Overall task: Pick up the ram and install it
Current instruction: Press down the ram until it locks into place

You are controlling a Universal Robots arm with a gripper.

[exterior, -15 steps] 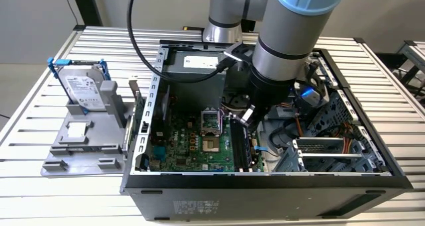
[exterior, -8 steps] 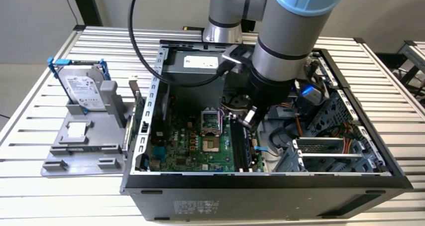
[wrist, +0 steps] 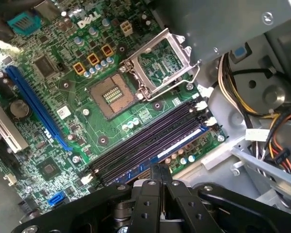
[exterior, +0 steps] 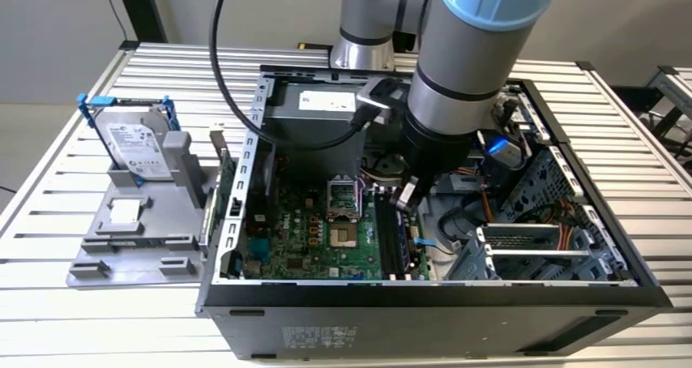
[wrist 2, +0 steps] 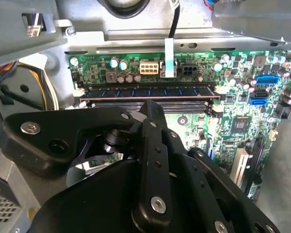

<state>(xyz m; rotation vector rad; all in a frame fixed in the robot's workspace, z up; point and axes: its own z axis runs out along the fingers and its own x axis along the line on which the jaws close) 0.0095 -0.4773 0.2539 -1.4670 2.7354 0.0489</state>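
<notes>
The ram is a long dark stick with a row of chips, standing on edge in the slot nearest the motherboard's edge. In the first wrist view the ram shows a pale blue strip beside the empty black slots. In the exterior view the ram lies along the slots inside the open computer case. My gripper hangs just above the slots' far end. In both wrist views its black fingers are pressed together with nothing between them. I cannot tell whether they touch the ram.
An open CPU socket sits beside the slots, with the power supply behind and a drive cage with cables on the exterior view's right. Outside the case, a grey fixture holds a blue-framed hard drive and a small silver chip.
</notes>
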